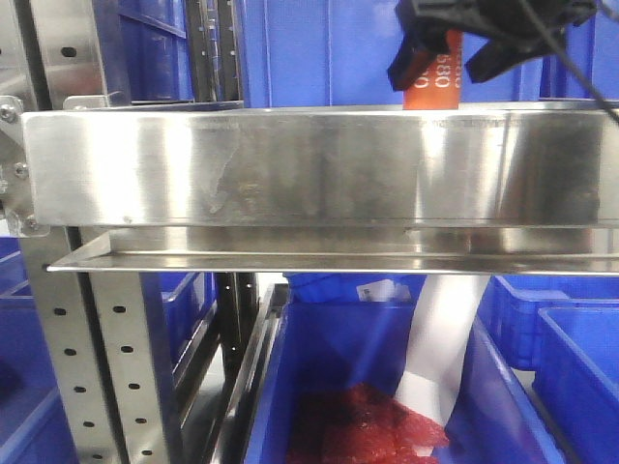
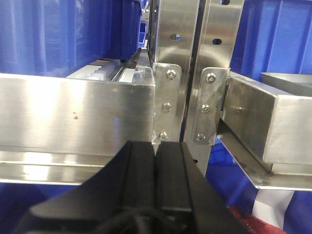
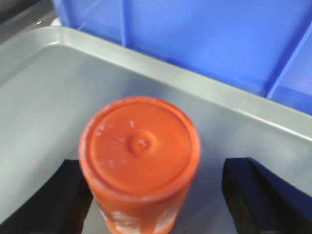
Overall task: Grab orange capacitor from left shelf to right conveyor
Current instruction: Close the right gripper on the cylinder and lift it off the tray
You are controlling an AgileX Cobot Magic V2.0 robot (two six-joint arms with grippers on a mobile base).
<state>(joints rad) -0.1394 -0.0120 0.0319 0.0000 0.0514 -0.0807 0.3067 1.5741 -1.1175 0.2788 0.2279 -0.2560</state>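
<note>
The orange capacitor (image 1: 437, 82) stands upright on the left shelf (image 1: 290, 164), behind its tall shiny front lip, with white print down its side. From above, in the right wrist view, the orange capacitor (image 3: 140, 146) shows its round top on the grey shelf floor (image 3: 44, 97). My right gripper (image 3: 161, 200) is open and straddles it: the left finger is close against its side, and the right finger (image 3: 248, 195) stands apart with a clear gap. My left gripper (image 2: 157, 151) is shut on nothing, in front of the shelf's steel lip (image 2: 73, 112). The right conveyor is out of view.
Grey perforated uprights (image 1: 97, 367) carry the shelf at the left. Blue plastic bins (image 1: 319, 48) stand behind the shelf and below it. One lower bin (image 1: 368, 416) holds red material, with a white strip (image 1: 440, 338) hanging into it. Bolted steel brackets (image 2: 187, 102) sit ahead of the left gripper.
</note>
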